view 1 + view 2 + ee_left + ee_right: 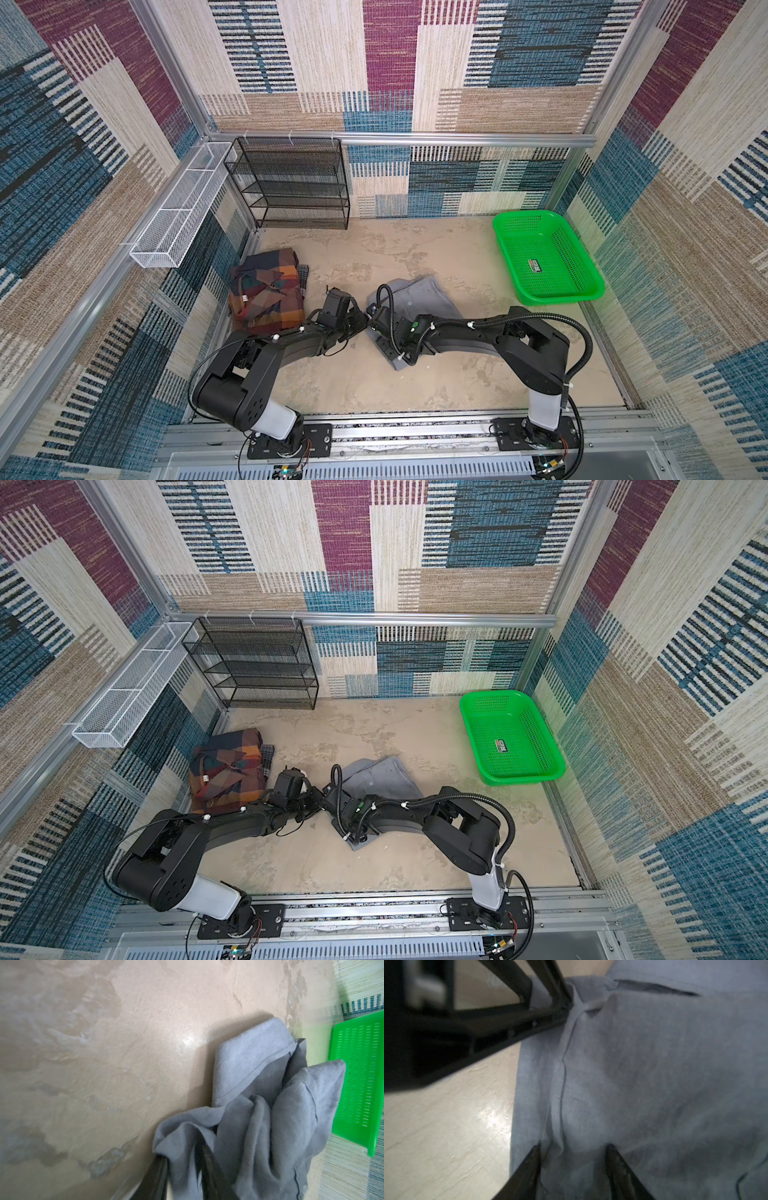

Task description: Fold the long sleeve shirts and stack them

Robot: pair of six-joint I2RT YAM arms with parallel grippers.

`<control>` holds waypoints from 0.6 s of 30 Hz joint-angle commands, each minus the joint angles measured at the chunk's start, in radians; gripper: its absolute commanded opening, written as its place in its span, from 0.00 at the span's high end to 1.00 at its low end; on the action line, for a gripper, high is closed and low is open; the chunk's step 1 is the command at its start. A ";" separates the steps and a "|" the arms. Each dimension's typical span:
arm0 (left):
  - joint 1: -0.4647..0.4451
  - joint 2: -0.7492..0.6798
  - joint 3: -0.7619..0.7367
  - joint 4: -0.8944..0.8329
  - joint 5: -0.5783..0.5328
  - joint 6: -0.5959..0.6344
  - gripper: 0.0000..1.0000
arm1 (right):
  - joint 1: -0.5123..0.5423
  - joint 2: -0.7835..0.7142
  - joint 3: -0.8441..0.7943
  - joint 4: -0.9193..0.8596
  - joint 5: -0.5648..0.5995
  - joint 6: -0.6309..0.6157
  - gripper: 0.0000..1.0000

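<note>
Jaws first: those of your right gripper stand apart astride a ridge of the gray shirt, not yet pinching; your left gripper, just beyond, has the shirt's edge between its part-open jaws; the shirt lies centrally, seemingly half folded; next, close both, then lift both together for the fold; the plaid shirt waits farther left, likely the stack's base.

Gray shirt: plain soft cloth, partly folded, lying mid-table, one edge bunched into creases. Plaid shirt: orange, brown and navy blocks, folded into a compact bundle, lying at the left side, apart from the gray.
</note>
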 commanded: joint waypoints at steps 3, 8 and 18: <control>0.000 0.021 -0.039 -0.166 -0.007 0.001 0.72 | 0.000 0.022 0.012 -0.023 -0.014 -0.010 0.71; 0.001 0.024 -0.065 -0.143 -0.004 -0.007 0.76 | 0.002 0.000 0.022 -0.017 -0.020 -0.008 0.91; -0.001 0.029 -0.079 -0.115 0.004 -0.019 0.82 | 0.024 -0.053 0.061 0.002 -0.119 -0.028 1.00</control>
